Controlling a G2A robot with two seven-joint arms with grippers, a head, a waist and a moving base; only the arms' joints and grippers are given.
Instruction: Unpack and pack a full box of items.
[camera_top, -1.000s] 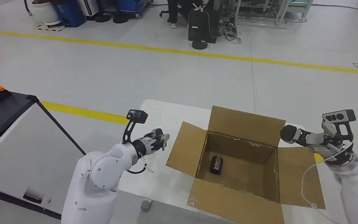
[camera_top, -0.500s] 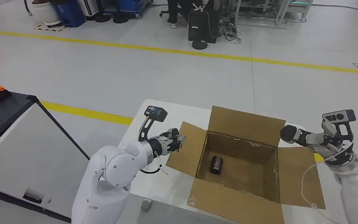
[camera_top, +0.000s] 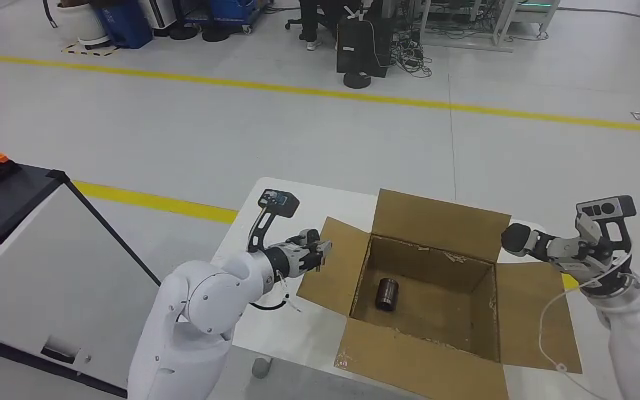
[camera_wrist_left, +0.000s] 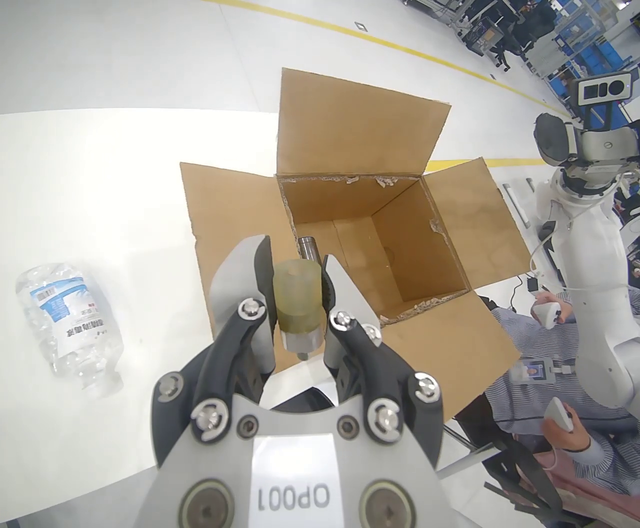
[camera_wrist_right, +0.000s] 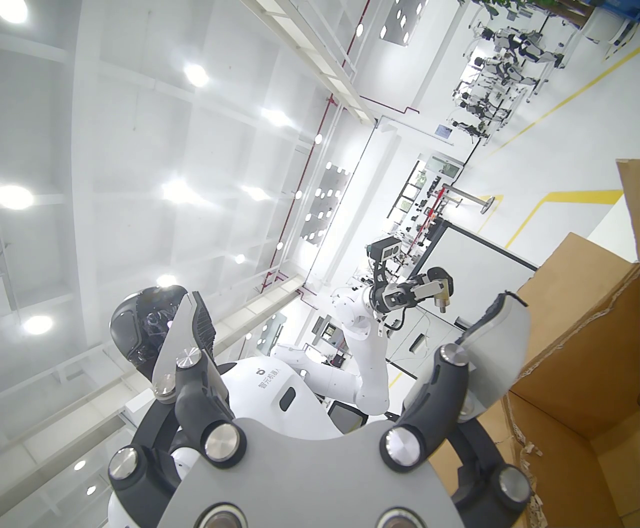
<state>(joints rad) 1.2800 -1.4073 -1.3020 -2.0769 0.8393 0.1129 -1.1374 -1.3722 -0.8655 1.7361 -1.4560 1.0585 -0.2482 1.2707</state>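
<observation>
An open cardboard box stands on the white table, flaps spread outward. A dark cylinder lies on its floor, beside the left wall. My left gripper hovers over the box's left flap, shut on a yellowish cylinder with a metal base. On the far side of the box, my right arm is raised, with the right gripper open, tilted toward the ceiling and holding nothing.
A clear plastic bottle lies on its side on the table, left of the box. A seated person holding two controllers is beside the table's near edge. The box's right flap lies under my right arm.
My left arm swung right, carrying the yellowish cylinder toward the box's left flap, then stopped. The right arm stayed put.
</observation>
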